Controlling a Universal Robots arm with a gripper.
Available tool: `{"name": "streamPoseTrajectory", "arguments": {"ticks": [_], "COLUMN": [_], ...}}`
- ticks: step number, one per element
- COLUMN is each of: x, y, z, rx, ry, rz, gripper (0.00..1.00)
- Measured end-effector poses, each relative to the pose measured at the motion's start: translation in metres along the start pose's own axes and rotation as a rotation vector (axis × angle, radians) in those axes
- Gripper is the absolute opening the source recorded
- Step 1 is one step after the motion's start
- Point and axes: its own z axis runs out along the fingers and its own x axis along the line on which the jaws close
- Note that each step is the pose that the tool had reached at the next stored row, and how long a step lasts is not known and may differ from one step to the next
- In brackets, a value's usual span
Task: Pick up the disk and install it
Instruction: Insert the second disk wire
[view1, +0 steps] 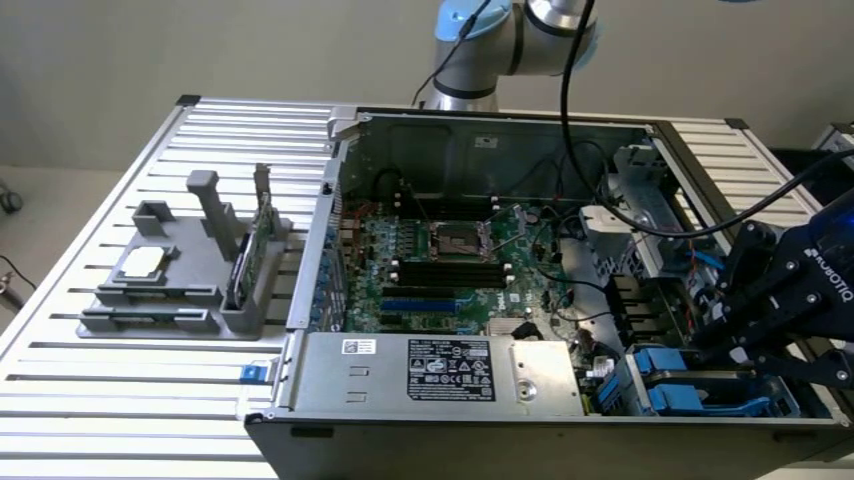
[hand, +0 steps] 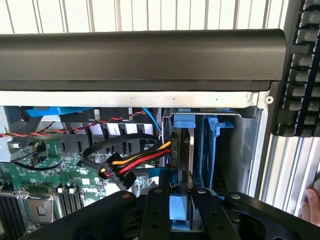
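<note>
Wrist view: I've got the disk (hand: 179, 207) standing on edge in the blue drive bay (hand: 210, 145) of the PC case (view1: 400, 385) | gripper (hand: 177, 215) jaws straddle its top edge, look slightly apart, can't tell if they're gripping | progress: looks mostly seated to me, release and pull-out left | cables (hand: 135, 162) just beside.
</note>
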Motion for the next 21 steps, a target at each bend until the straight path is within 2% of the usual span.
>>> {"name": "streamPoseTrajectory", "arguments": {"ticks": [7,18,20,21], "x": [0.000,0.000,0.000,0.000], "y": [-0.0056,-0.0310,-0.0351,-0.0369], "z": [-0.0066,-0.0107,-0.0122,-0.0129], "rx": [0.0000,0.0005,0.0005,0.0005], "ry": [0.0008,0.0007,0.0008,0.0007], "rz": [0.000,0.000,0.000,0.000], "gripper": [0.25,0.25,0.16,0.16]}}
